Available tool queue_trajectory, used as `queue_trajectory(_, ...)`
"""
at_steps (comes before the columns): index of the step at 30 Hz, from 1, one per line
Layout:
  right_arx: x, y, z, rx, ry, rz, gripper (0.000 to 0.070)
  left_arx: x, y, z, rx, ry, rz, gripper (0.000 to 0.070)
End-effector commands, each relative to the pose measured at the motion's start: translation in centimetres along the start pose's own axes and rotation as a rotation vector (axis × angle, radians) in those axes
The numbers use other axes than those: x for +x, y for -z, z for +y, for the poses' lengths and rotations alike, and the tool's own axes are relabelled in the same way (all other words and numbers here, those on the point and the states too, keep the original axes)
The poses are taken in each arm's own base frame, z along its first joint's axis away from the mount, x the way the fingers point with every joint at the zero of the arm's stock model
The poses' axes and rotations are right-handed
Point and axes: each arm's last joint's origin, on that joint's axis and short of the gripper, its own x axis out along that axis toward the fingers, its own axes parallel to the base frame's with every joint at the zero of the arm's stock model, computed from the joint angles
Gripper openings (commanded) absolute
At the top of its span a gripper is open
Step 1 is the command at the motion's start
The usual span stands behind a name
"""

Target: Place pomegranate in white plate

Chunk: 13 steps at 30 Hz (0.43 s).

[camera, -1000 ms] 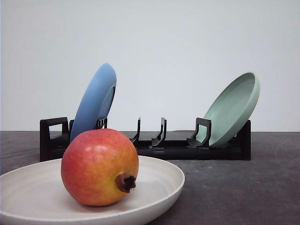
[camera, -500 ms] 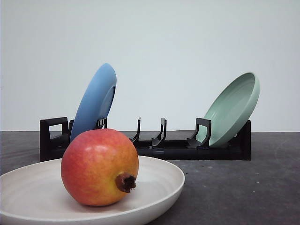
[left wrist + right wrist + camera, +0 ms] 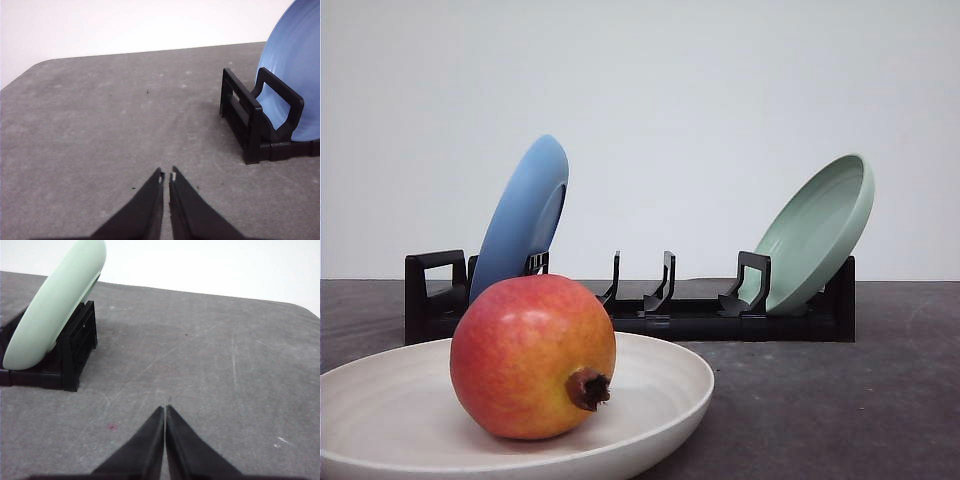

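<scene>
The pomegranate (image 3: 532, 357) already sits inside the white plate (image 3: 665, 385), calyx toward five o'clock, while the left hand (image 3: 166, 177) and right hand (image 3: 164, 409), both pressed together and empty, hover over bare desk (image 3: 840, 400) beside the rack ends.

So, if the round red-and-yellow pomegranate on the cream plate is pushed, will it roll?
Probably yes: the round red-and-yellow pomegranate is nearly spherical with smooth skin. The shallow cream plate's raised rim would likely stop it. Its dark calyx stub may make the roll uneven.
</scene>
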Motion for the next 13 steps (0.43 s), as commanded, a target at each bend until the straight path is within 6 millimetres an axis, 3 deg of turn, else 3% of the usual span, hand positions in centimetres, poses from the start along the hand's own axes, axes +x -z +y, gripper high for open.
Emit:
queue_trajectory(1, 0.04, 0.04, -0.01, -0.011, 0.002, -0.007, 0.0000, 0.09, 0.36, -0.03, -0.002, 0.002, 0.014, 0.0000)
queue_trajectory(13, 0.04, 0.04, -0.01, -0.011, 0.002, -0.007, 0.0000, 0.09, 0.36, -0.03, -0.002, 0.002, 0.014, 0.0000)
